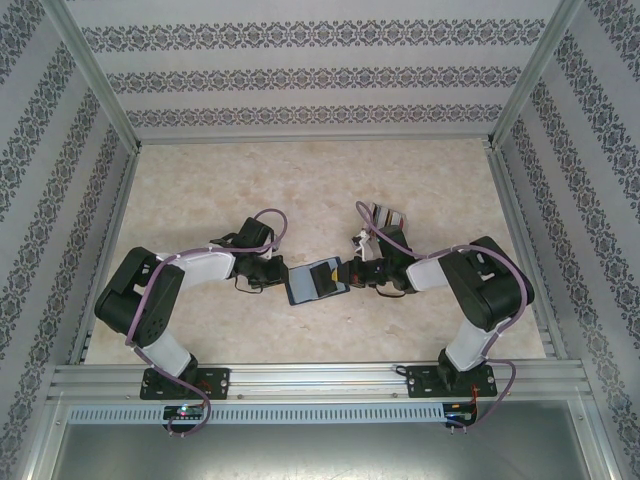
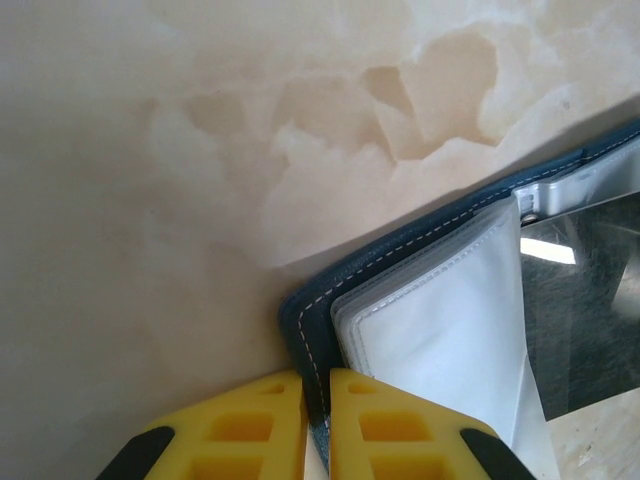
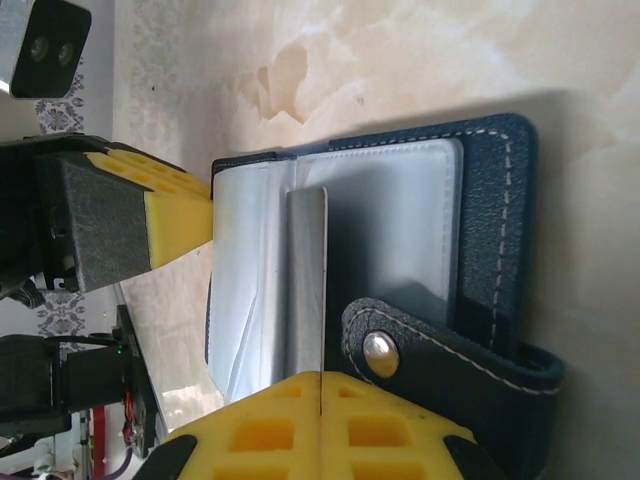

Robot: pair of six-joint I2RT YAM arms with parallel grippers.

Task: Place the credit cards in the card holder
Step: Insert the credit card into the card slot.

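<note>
The card holder (image 1: 305, 285) sits open in the middle of the tabletop (image 2: 150, 200), between the two arms, and each arm has its own job. The left claw (image 2: 317, 395) is still partly open around the stitched corner of the navy cover. It looks to be about to pin that side so the holder cannot slide or fold shut when pushed from the other side. Whether that edge rests flat or is raised a little is hard to tell. This position also leaves the clear plastic sleeves (image 2: 440, 330) fanned and reachable just beside the yellow fingers. The right claw (image 3: 320, 395) comes in from the opposite edge, its fingers pinching a thin dark glossy card (image 3: 306, 280) by its near end. The card's free end points in among the sleeves, seen nearly edge-on. Holding it by the tail leaves most of its length free to go into a slot. The snap tab (image 3: 450, 355) is folded inward just beside the right fingers, over the edge of a sleeve. The card appears partly entered but not seated, so I judge this to be mid-insertion. The main risk is the card slipping between two sleeves instead of into a pocket. A small striped object (image 1: 388, 216) lies beyond the right arm, too small to identify.
</note>
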